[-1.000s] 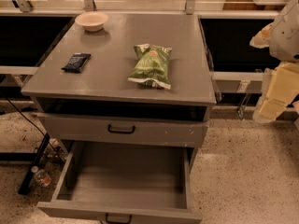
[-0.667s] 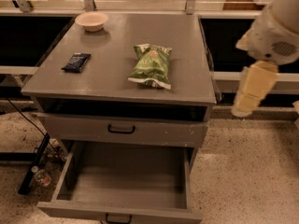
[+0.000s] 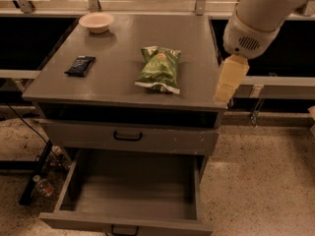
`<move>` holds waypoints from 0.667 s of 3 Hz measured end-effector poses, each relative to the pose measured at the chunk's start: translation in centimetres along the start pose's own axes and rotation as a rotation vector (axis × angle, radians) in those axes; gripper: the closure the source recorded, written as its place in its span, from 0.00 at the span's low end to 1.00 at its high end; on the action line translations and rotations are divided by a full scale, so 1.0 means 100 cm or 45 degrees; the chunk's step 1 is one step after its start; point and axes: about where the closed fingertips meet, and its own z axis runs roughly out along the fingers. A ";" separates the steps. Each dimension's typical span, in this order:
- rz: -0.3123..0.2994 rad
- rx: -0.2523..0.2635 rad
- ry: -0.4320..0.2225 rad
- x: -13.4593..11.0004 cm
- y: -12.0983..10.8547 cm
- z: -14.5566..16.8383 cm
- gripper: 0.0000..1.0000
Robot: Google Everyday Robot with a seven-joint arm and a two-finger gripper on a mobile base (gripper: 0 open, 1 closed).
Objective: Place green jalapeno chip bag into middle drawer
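Presently no grasp: gripper (image 3: pixel 230 78) stands off at the desk corner, bag untouched

Camera view (sole view).

Findings. The green jalapeno chip bag (image 3: pixel 160 69) lies flat on the desk (image 3: pixel 123 43), right of centre and near the front edge, apart from all else. The gripper hangs at the desk's front right corner, well apart from the bag. Whether it is over the edge or just beside it cannot be told, but it stands wide open. Nothing is seen in it. The middle drawer (image 3: pixel 133 186) stands pulled out below, its floor bare, under the shut upper drawer (image 3: pixel 162 137).

Hazards, as judged:

1. Corner strike. The gripper sits close to the desk edge. A sideways move toward the bag at a much lower height may clip the corner.
2. Push instead of pick. A low approach from the right may slide the bag toward the dark packet (image 3: pixel 79 65).
3. Poor hold. The bag is puffy and crinkly. A pinch across its swollen middle may slip or crush it, and a shallow pinch on a sealed end may let it swing loose.
4. Uncontrolled fall. A nudge may send the bag over the near front edge.
5. Faulty placement. Descent close to the cabinet risks fouling the upper drawer's handle. Release too far forward may land the bag on the drawer's front wall or the floor.

The bowl (image 3: pixel 96 21) is well clear.
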 end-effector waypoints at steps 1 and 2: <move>-0.074 0.039 -0.043 -0.018 -0.009 -0.023 0.00; -0.216 0.101 -0.069 -0.060 -0.008 -0.050 0.00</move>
